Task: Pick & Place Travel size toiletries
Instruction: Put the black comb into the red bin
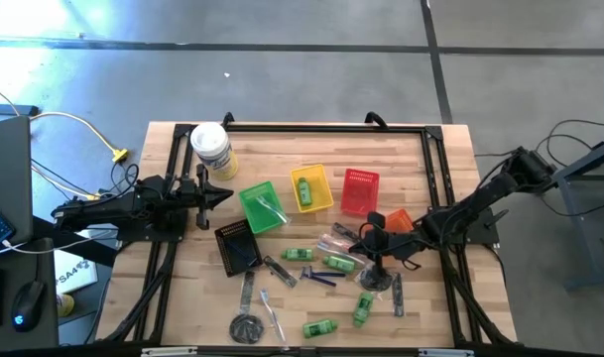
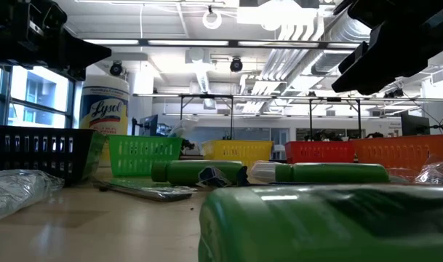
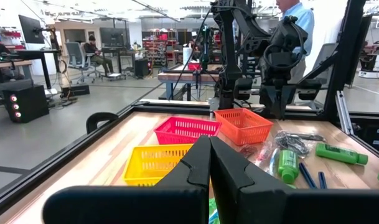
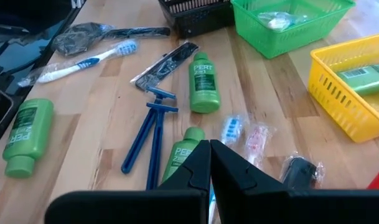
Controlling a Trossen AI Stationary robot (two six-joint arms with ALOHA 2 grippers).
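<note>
Your right gripper [image 4: 209, 149] hangs with fingers pressed together, empty, just above the green bottles [image 4: 203, 83] and blue razors [image 4: 149, 134] scattered on the table [image 4: 102, 118]. The left gripper [image 3: 209, 152], also closed and empty, waits by the white canister. Those bottles look light, stiff and slick: I'd pinch one across its body, and watch for rolling.

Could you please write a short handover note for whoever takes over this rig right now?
Left gripper: shut, empty, waiting by the white canister.
Right gripper: shut, empty, above the loose items near the orange basket.
Done: one green bottle lies in the yellow basket; a clear-wrapped item in the green basket.
Left: green bottles, blue razors, a toothbrush and wrapped pieces on the table.
</note>
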